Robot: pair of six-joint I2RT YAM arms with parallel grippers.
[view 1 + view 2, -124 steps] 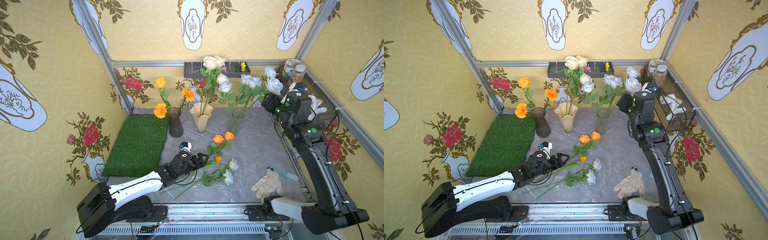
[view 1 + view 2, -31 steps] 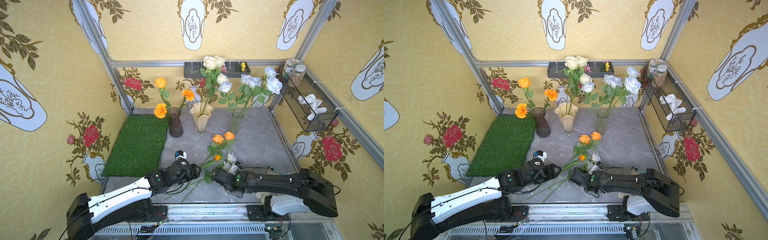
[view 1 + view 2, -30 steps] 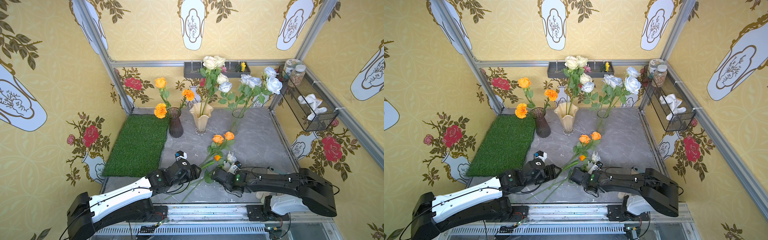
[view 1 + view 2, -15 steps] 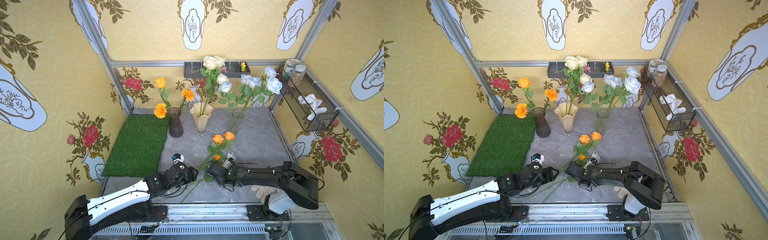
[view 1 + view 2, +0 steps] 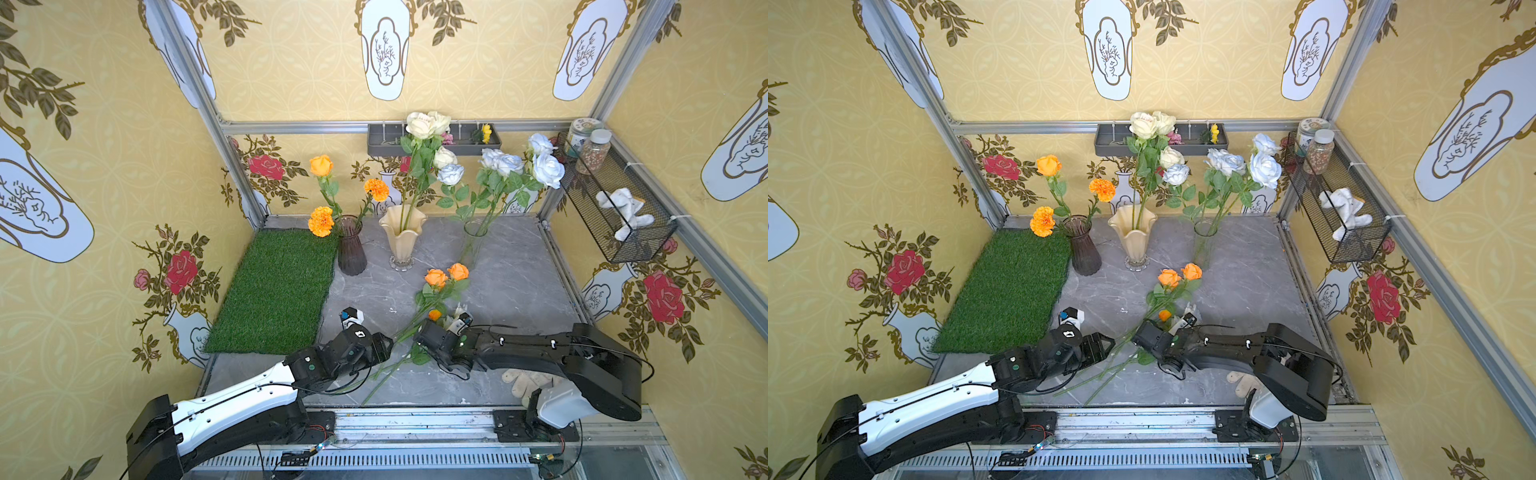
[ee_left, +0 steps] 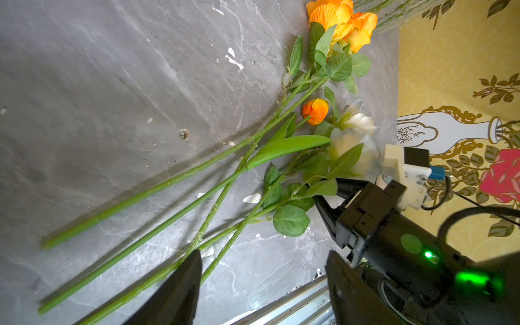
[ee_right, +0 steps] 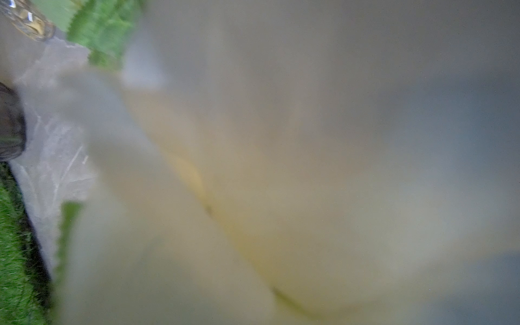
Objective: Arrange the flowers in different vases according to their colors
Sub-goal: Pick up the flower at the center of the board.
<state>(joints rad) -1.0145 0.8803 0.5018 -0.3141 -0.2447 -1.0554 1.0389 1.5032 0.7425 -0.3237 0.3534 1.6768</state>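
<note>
Loose stems cross on the bench (image 5: 511, 282), fanning toward its front edge: two orange roses (image 5: 446, 275), an orange bud (image 5: 434, 314) and two white roses (image 6: 354, 135). The left gripper (image 6: 264, 259) stands part open at the stem ends. The right gripper (image 6: 334, 194) is closed among the white roses' leaves, and whether it grips a stem I cannot tell. Behind stand the filled purple vase (image 5: 351, 253), cream vase (image 5: 402, 239) and clear vase (image 5: 471, 241). A grass mat (image 5: 278, 291) lies to the left and a glove (image 5: 525, 380) under the right arm. Bare bench lies right of the roses.
</note>
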